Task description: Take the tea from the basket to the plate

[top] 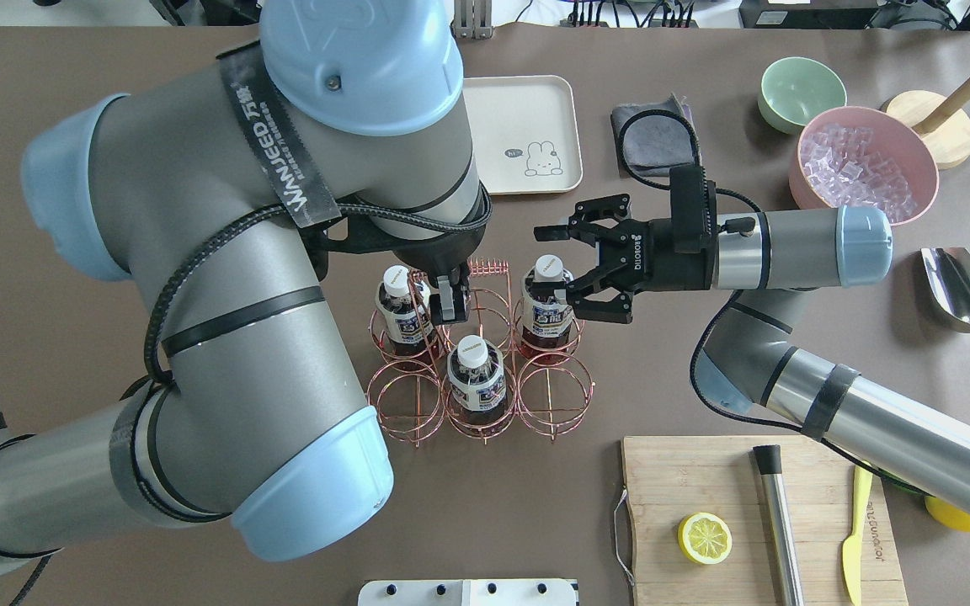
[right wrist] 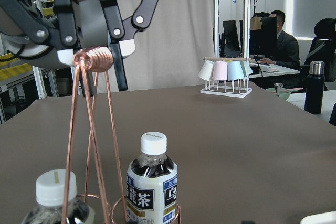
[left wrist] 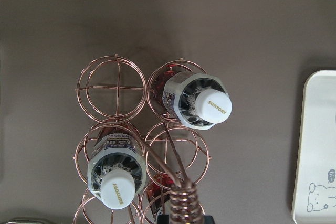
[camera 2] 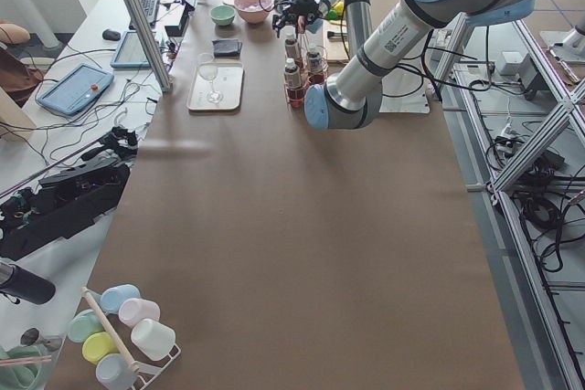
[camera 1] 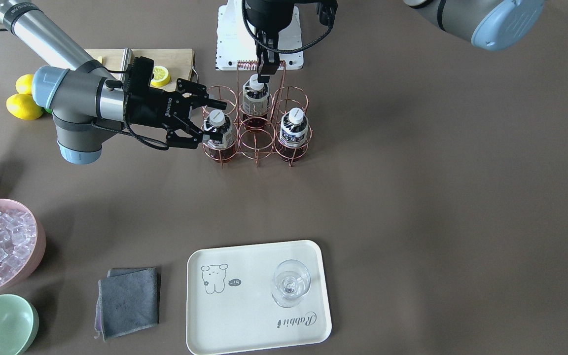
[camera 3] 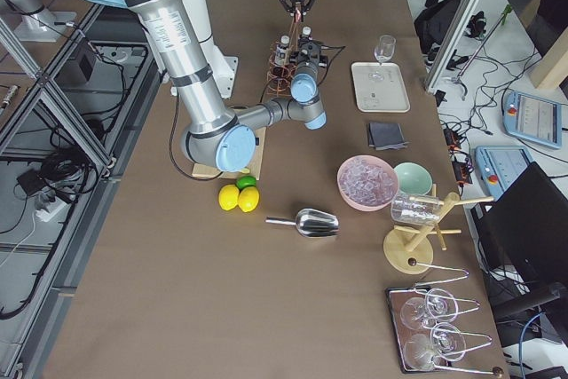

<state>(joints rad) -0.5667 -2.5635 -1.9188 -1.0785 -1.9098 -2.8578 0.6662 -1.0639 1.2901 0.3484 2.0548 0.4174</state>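
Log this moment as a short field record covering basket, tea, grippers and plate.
basket: six cells, three filled, three empty
tea: upright in the corner cell nearest the right arm
other bottles: two, also in cells
right gripper: open, fingers straddling the tea's cap as seen from above
left gripper: shut on the basket's coiled handle
plate: holds only a glass, no tea
progress: nothing lifted out yet

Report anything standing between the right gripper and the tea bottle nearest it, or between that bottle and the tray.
Nothing visible does. The open right gripper straddles the cap of the tea. Bare table runs from the basket to the plate; a glass occupies only one end of it.
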